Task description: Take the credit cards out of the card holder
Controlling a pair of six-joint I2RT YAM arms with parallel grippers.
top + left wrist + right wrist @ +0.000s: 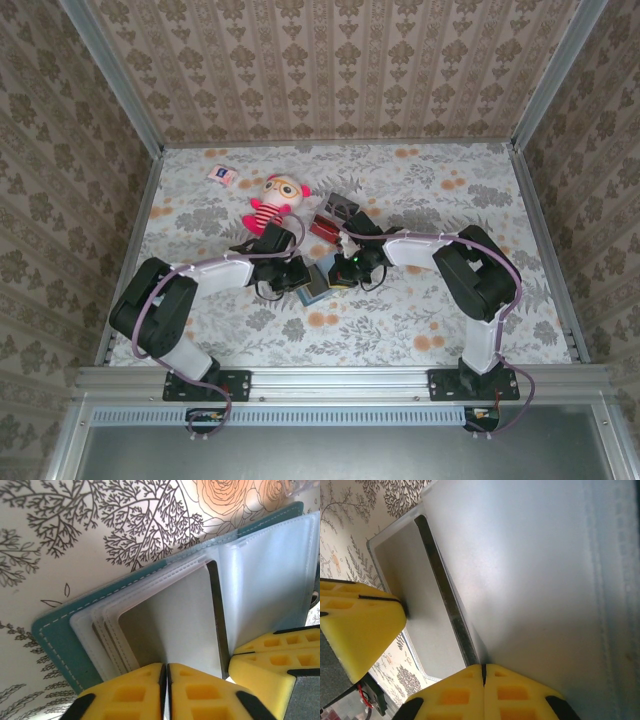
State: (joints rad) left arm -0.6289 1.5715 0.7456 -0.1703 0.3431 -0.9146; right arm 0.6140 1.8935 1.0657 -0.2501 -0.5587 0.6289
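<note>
Left gripper: fingers pressed together on the clear sleeves of the card holder, which lies open on the table directly ahead of it. Right gripper: fingers closed at a thin dark edge between sleeves; card or sleeve, cannot tell. Beyond both: a small red-and-dark pile, then the plush doll.

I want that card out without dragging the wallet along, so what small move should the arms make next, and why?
Probably draw the right gripper slowly back, away from the card holder, while the left gripper holds firm. The left jaws look shut on the clear sleeves, the right jaws at the dark edge of the grey card, and the card lies in its pocket.
</note>
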